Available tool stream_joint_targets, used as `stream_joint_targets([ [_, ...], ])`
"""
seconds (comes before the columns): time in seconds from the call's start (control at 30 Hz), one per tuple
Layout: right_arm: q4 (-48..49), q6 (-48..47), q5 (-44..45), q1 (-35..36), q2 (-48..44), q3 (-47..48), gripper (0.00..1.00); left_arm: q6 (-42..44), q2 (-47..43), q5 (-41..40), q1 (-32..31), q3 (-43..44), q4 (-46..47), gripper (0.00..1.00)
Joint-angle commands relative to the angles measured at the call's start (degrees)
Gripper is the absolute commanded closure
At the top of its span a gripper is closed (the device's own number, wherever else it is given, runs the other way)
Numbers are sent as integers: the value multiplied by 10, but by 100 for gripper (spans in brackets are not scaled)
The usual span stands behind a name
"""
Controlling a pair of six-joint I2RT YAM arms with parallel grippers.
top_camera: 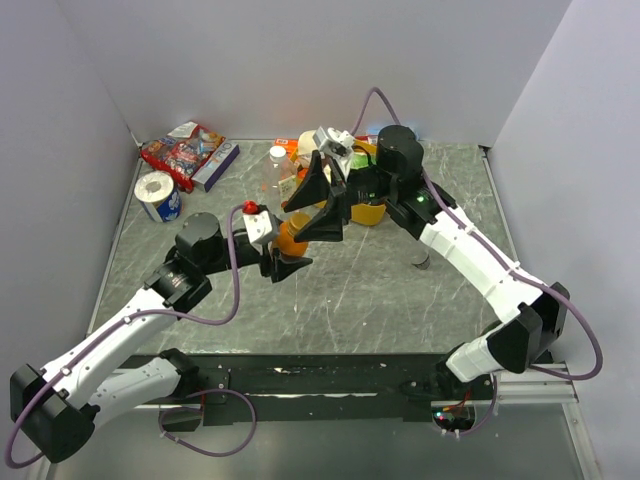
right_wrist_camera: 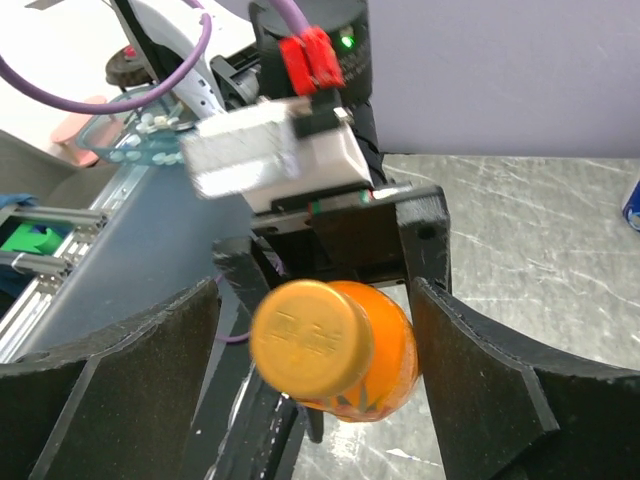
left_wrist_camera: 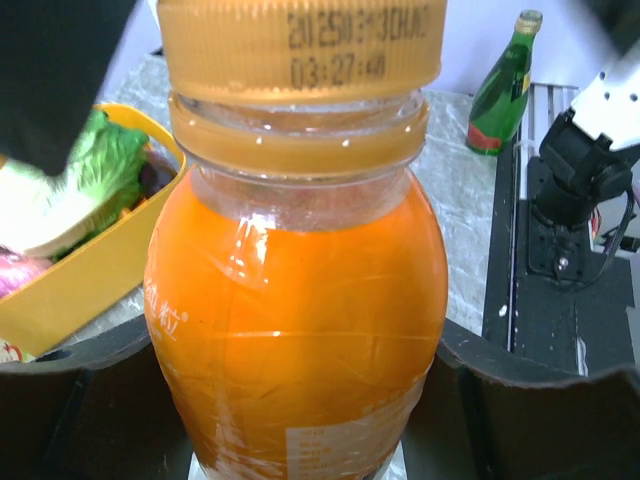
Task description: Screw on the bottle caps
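The bottle of orange drink (top_camera: 290,238) is held in the air above mid-table with my left gripper (top_camera: 285,252) shut on its body. In the left wrist view the bottle (left_wrist_camera: 300,330) fills the frame between the dark fingers (left_wrist_camera: 80,400), and the orange-gold cap (left_wrist_camera: 300,50) sits on its neck. My right gripper (top_camera: 318,205) hovers over the top. In the right wrist view the cap (right_wrist_camera: 310,338) lies between that gripper's (right_wrist_camera: 310,370) open jaws with a gap on each side. A clear bottle (top_camera: 275,172) with a white cap (top_camera: 277,152) stands behind.
A yellow basket (top_camera: 368,212) of vegetables stands at the back, also seen as the yellow basket (left_wrist_camera: 90,270) left of the bottle. A green glass bottle (left_wrist_camera: 503,85) stands further off. A snack bag (top_camera: 185,150) and a blue-white roll (top_camera: 158,195) lie at the back left.
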Motion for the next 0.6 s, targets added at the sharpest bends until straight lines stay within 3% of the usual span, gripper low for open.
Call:
stream_joint_targets([
  [0.0,56,27,-11,-2,2,-3,17,-22,-2,12,0,32,56,99],
  [0.37,126,98,15,-3,15,-4,28,-35,-1,4,0,28,67,99],
  [0.57,118,91,24,0,21,-2,41,-80,7,-5,0,27,97,99],
])
